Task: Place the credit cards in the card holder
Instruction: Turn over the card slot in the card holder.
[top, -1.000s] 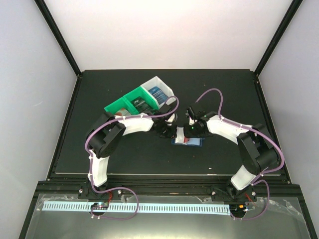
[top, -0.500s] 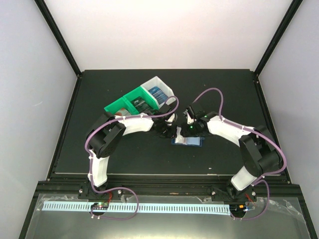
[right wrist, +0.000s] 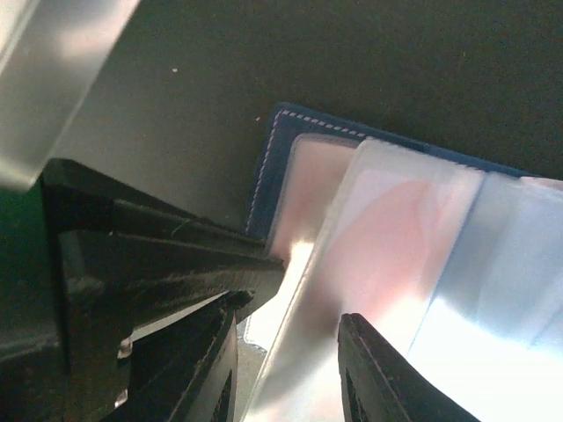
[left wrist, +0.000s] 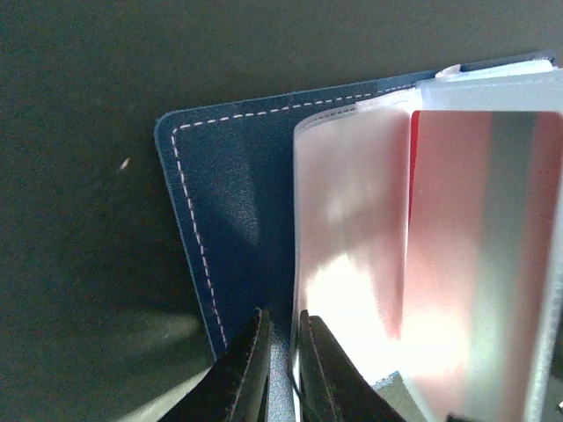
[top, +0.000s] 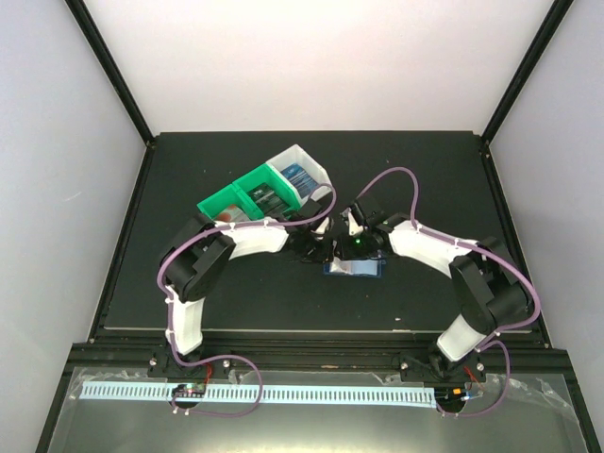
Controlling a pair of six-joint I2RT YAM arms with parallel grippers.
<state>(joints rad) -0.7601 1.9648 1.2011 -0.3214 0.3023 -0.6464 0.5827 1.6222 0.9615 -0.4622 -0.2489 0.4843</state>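
- Dark blue, white-stitched folding card holder [top: 363,271] lies open on the black table [top: 236,293], near the centre and just on the near side of both wrists. Its long axis runs left–right in the top view.
- Left gripper [left wrist: 280,352]: jaws almost together at the holder's left end. The edge of a clear plastic sleeve leaf [left wrist: 347,220] runs into the slit between them, which reads as a pinch on that leaf, anchoring the holder.
- Right gripper [right wrist: 286,369]: jaws apart. A lifted sleeve leaf passes between them, with no squeeze visible.
- Red plastic credit card [left wrist: 466,246] with a grey band sits among the sleeves, on the side away from the left jaws. Cannot tell whether it is fully seated.
- A blue card [top: 300,176] lies in the green-and-white plastic bin [top: 247,184], beyond and left of the holder, nearer the left arm.
- Judgement: the next move turns on the sleeve mouth. The leaf lies directly ahead of the right jaws, so the right arm works the card while the left anchors.
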